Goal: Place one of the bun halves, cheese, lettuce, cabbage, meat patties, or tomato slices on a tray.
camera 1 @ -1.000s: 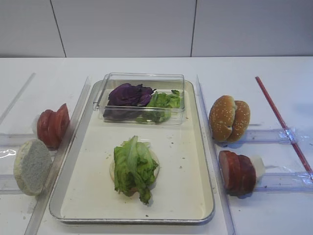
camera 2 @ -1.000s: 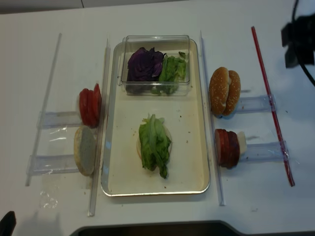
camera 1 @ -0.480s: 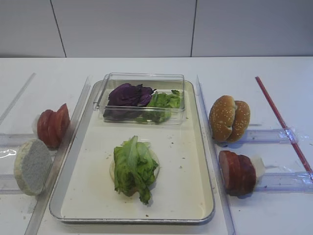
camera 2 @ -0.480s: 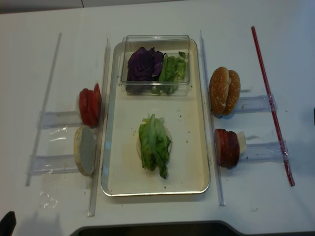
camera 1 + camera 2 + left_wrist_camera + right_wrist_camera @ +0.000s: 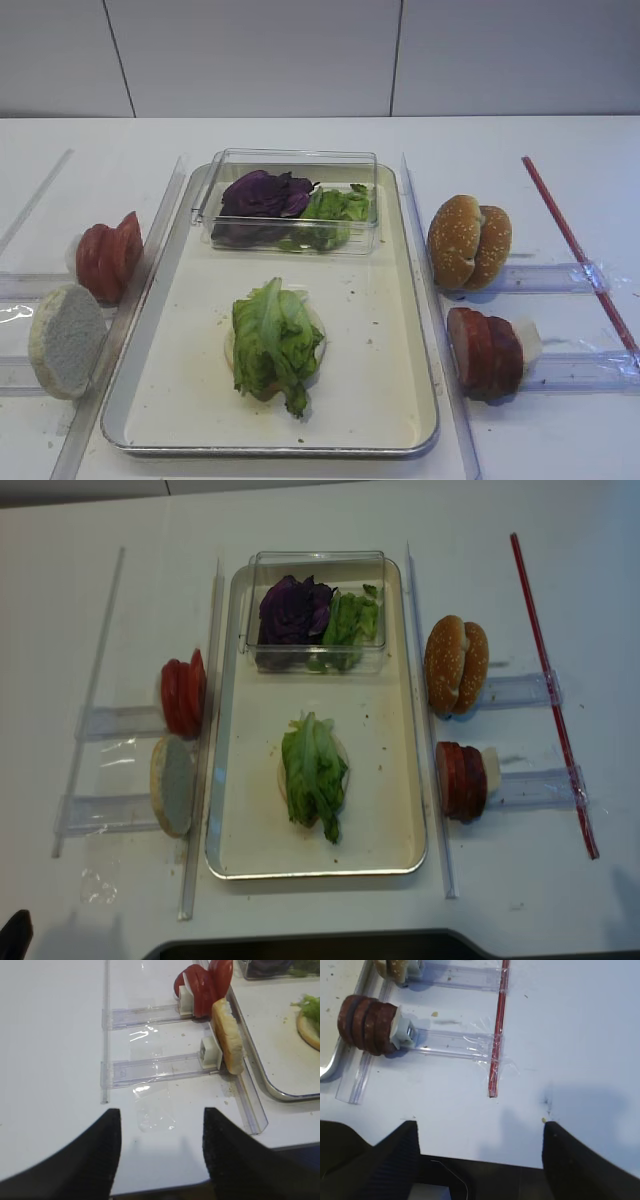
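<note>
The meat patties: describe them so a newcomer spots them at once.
Start at the tray. Just off its right rim sit two clear rails; the meat patties stand on edge on the nearer one. They are dark reddish-brown discs, unlike the sesame bun halves behind them.

The tray (image 5: pixel 420 300) is seen obliquely from the front in one high view and almost straight down in the realsense view; both take in the whole layout. The patties (image 5: pixel 366 1024) are caught close by the right wrist camera, the tomato slices (image 5: pixel 207 987) by the left.
</note>
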